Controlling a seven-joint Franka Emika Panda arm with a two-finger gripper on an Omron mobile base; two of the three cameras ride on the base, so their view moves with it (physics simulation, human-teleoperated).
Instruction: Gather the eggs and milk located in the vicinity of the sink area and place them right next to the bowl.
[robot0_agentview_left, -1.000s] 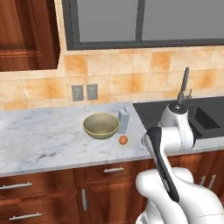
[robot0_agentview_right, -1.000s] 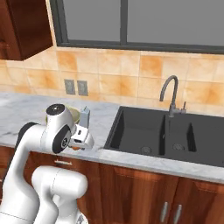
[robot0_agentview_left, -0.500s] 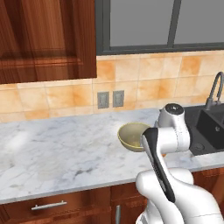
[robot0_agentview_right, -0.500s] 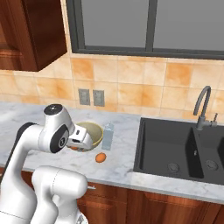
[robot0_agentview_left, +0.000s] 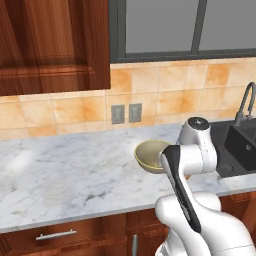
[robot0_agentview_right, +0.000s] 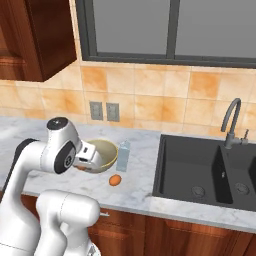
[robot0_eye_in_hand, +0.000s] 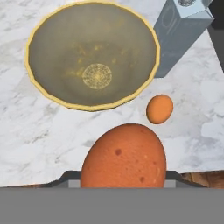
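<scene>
My gripper is shut on an orange-brown speckled egg, which looms large at the bottom of the hand view. Just beyond it a second egg lies on the marble counter, close beside the olive-gold bowl. The pale grey milk carton stands upright against the bowl's far right side. From the right base view, the gripper hovers at the bowl's near left rim, with the loose egg and the milk to its right. The arm hides part of the bowl in the left base view.
The dark sink with its gooseneck faucet lies right of the milk. Two wall outlets sit on the tiled backsplash. A wooden wall cabinet hangs over the long marble counter stretching left.
The base drove left along the counter a second ago, shifting the whole picture right; since half a second ago it hardly moves. The gripper still holds the egg over the counter in front of the bowl.
</scene>
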